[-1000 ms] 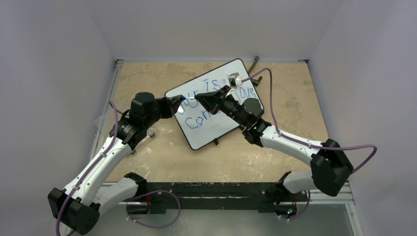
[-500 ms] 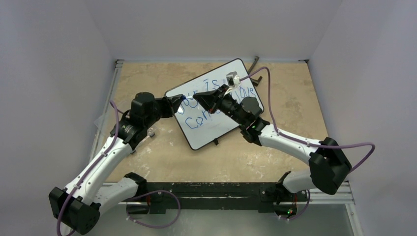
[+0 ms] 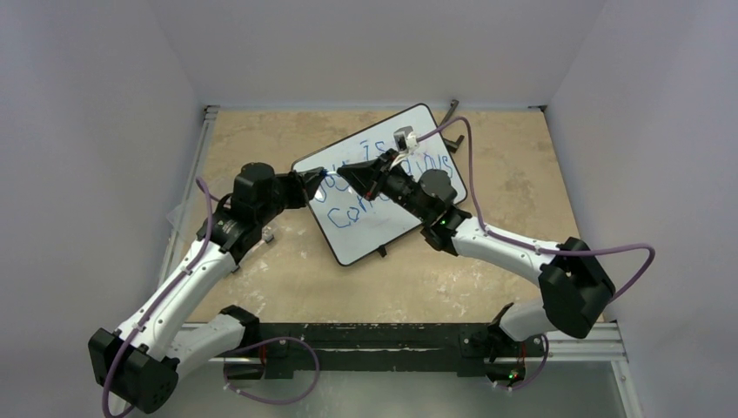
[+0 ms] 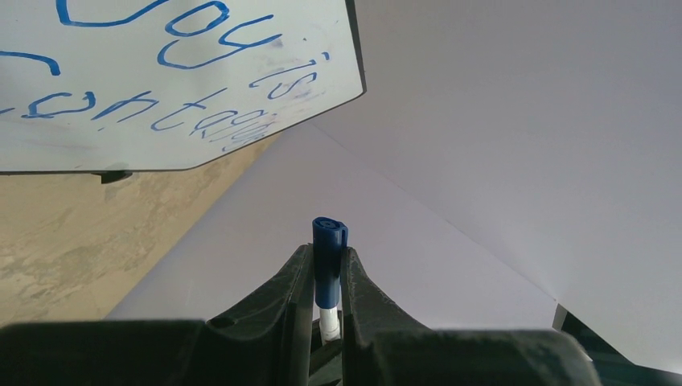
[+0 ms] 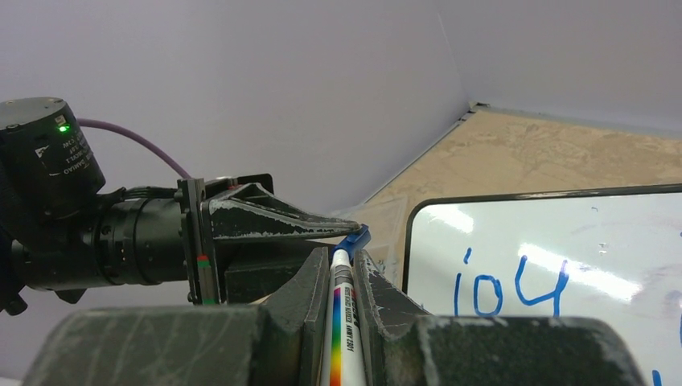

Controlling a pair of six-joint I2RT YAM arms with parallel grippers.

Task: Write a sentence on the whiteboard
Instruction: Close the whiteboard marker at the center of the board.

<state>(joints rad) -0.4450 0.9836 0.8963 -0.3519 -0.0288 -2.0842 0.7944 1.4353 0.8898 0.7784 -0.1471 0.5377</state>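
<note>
We list a tan mottled stone-look tabletop (image 3: 287, 279), mid-frame. On it:
- large white glossy black-framed whiteboard (image 3: 364, 239), upper centre
- small grey block (image 3: 270, 235), centre left
- dark bent bar (image 3: 452, 111), top

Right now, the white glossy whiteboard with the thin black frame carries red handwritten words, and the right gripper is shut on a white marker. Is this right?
The handwritten words on the whiteboard are blue, not red; the left wrist view shows it. The right gripper is shut on the white marker.
</note>
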